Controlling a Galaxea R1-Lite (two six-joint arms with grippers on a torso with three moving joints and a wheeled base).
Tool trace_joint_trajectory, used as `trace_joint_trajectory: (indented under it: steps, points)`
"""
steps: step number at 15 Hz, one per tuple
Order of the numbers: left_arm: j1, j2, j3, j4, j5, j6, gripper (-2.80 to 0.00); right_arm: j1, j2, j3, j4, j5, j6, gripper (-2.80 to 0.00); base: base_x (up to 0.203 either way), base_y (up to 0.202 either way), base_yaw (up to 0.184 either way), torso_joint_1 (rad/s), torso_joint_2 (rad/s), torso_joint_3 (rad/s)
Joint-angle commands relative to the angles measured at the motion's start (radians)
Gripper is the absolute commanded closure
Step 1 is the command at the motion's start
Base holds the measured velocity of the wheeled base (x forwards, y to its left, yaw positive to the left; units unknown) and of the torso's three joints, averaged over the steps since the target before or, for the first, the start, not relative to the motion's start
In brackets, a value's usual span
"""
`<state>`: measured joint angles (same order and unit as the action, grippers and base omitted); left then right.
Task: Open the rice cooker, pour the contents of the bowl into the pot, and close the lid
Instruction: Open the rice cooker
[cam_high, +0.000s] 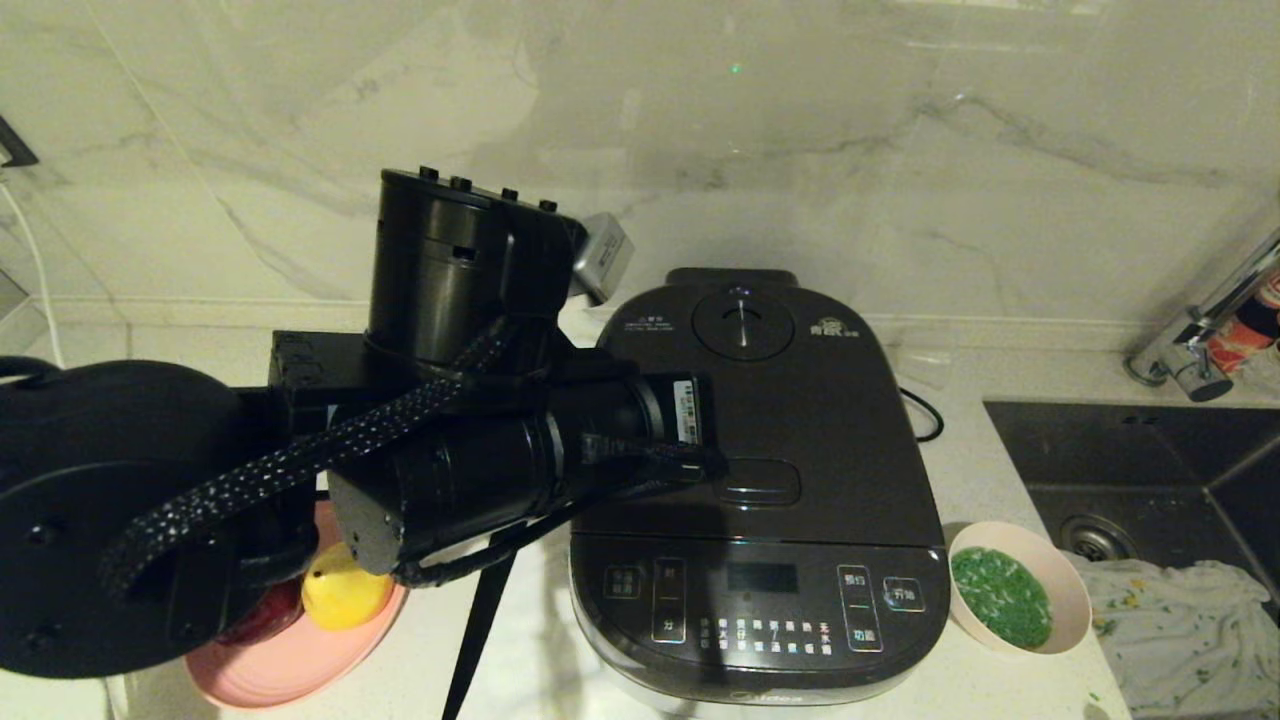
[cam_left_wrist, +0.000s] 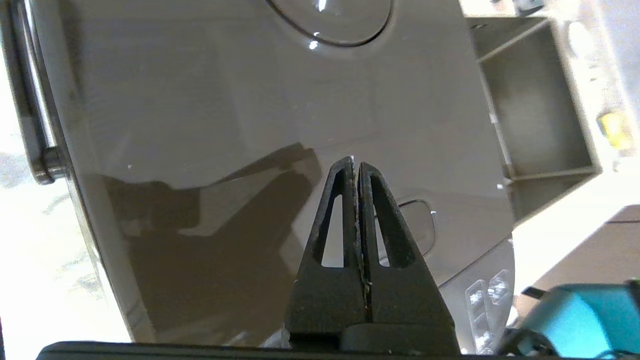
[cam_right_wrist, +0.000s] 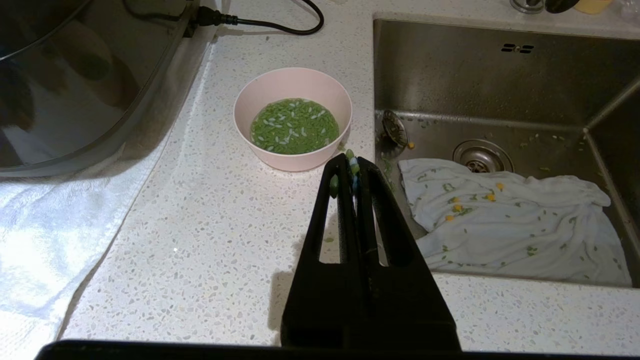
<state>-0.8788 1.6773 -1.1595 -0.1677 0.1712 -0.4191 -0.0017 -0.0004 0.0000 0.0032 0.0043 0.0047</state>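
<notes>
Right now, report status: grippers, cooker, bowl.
Left gripper shut, over the closed lid. Right gripper shut, empty, short of the bowl. Bowl full of green grains, beside the rice cooker. Nothing blocking.

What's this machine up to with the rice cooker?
The left gripper, fingers shut, is over the closed lid of the rice cooker, near its release button. The pink bowl of green grains waits full beside the sink; the right gripper, shut, is near it.
</notes>
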Motion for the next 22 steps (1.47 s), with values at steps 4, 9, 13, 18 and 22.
trace_joint_trajectory:
  steps: [4,9,13,18,22]
  points:
    - [-0.025,0.058,-0.001,-0.032,0.05,0.0,0.0,0.0,0.0,0.0,0.0,0.0,0.0,0.0,0.0,0.0,0.0,0.0,0.0,0.0]
    - [-0.038,0.084,0.0,-0.058,0.053,-0.003,0.0,0.0,0.0,0.0,0.0,0.0,0.0,0.0,0.0,0.0,0.0,0.0,0.0,0.0]
    - [-0.066,0.084,0.018,-0.058,0.053,-0.009,0.0,0.0,0.0,0.0,0.0,0.0,0.0,0.0,0.0,0.0,0.0,0.0,0.0,0.0]
    - [-0.075,0.09,0.06,-0.061,0.075,-0.004,0.0,0.0,0.0,0.0,0.0,0.0,0.0,0.0,0.0,0.0,0.0,0.0,0.0,0.0]
    - [-0.075,0.111,0.059,-0.164,0.15,0.01,0.0,0.0,0.0,0.0,0.0,0.0,0.0,0.0,0.0,0.0,0.0,0.0,0.0,0.0]
